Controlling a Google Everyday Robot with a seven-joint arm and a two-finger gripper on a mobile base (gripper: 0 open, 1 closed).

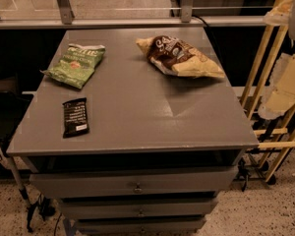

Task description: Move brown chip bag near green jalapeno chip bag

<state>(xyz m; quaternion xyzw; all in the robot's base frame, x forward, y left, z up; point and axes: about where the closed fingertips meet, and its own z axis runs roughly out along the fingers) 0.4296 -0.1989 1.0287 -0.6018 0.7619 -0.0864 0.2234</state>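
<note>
The brown chip bag (179,56) lies crinkled on the far right of the grey cabinet top (137,112), dark brown with pale tan ends. The green jalapeno chip bag (77,64) lies flat at the far left, well apart from it. My gripper (280,95) shows as pale arm parts at the right edge of the view, beside the cabinet and off to the right of the brown bag, touching neither bag.
A small flat black bar wrapper (75,117) lies at the front left of the top. Drawers (137,186) run down the cabinet front. Wooden slats (265,58) stand to the right. A rail and glass panel (128,14) run behind.
</note>
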